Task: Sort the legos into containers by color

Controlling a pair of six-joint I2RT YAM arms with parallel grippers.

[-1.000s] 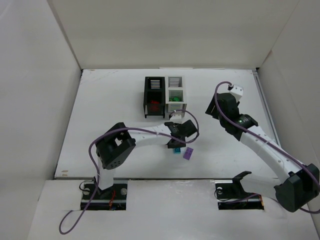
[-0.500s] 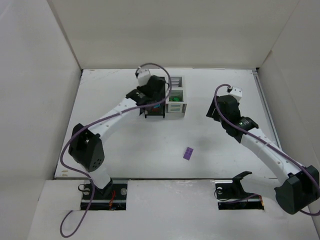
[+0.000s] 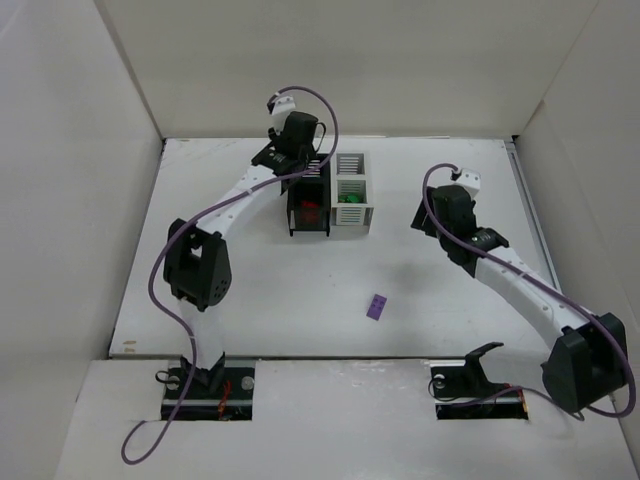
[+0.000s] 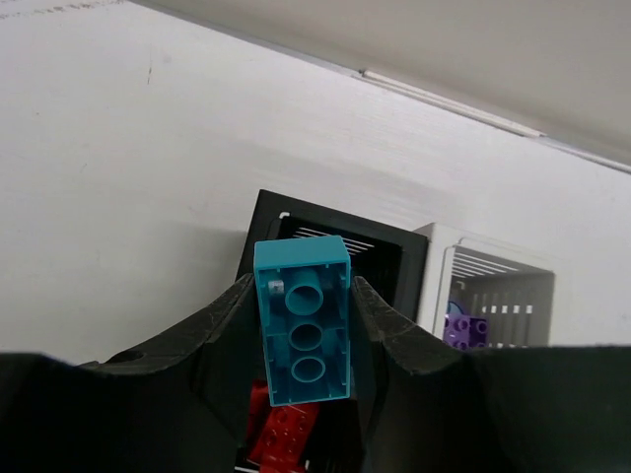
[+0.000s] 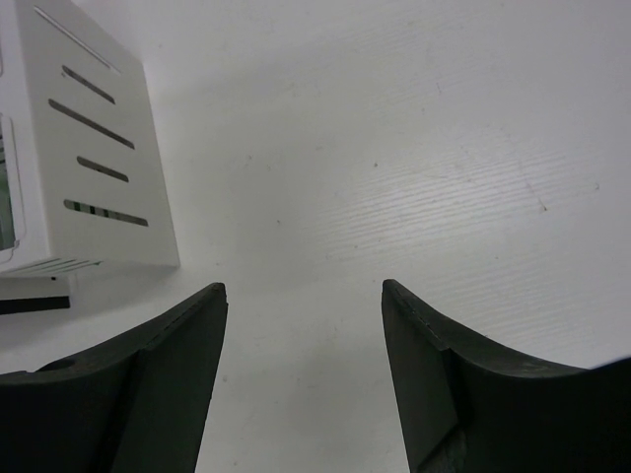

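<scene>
Stretching further back than half a second ago, the left arm now carries the left hand over the far part of the black bin (a second ago it was down by the loose purple brick). The right arm has hardly shifted above the white surface. The right hand is raised near the side of the white bin, its fingers spread with nothing between them. The left hand is clamped on a teal brick, whose hollow underside faces the wrist camera. The two bins stand touching, side by side. Red bricks lie in the black bin's near compartment and a green brick in the white bin's near compartment. Purple bricks show inside the white bin too (which compartment I cannot tell). The loose purple brick lies alone on the surface, well apart from both bins.
</scene>
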